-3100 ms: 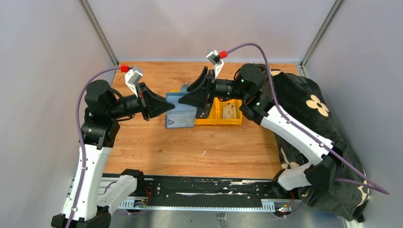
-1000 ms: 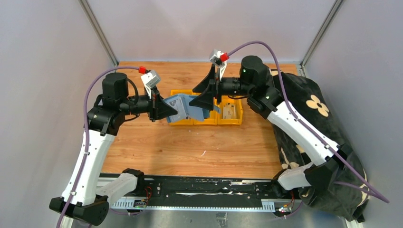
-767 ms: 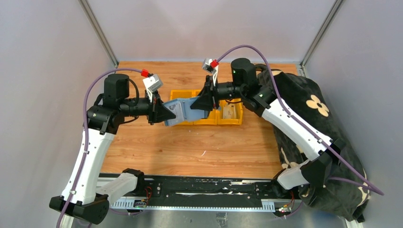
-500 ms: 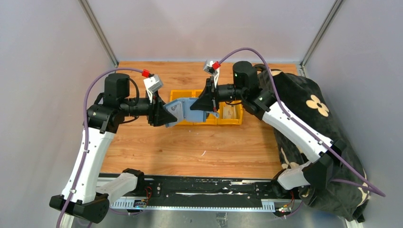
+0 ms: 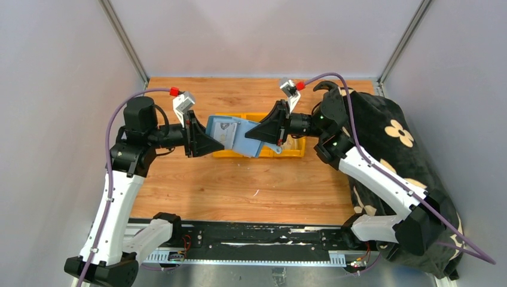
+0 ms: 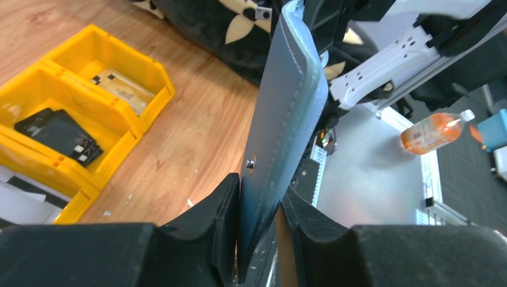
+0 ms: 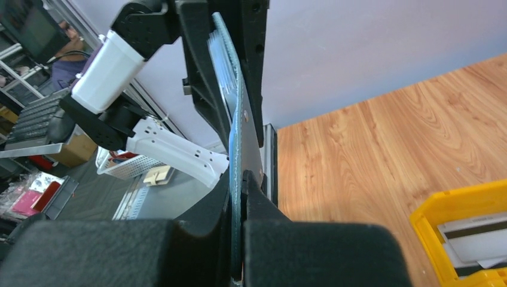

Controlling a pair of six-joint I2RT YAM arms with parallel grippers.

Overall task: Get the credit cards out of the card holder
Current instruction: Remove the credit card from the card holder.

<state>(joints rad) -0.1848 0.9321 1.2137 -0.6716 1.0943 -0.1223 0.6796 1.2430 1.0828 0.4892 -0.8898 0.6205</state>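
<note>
Grey walls box in a wood-grain bench. Yellow bins sit toward its far edge, and a black flowered cloth drapes its right edge. Above the bins the card holder hangs in the air, with the left gripper clamped on one end and the right gripper pinched tight on the other. Since a second ago the right arm has drawn rightward, spreading the holder flatter. It is slate-blue, thin and stitched, and pale credit cards show in its pocket.
</note>
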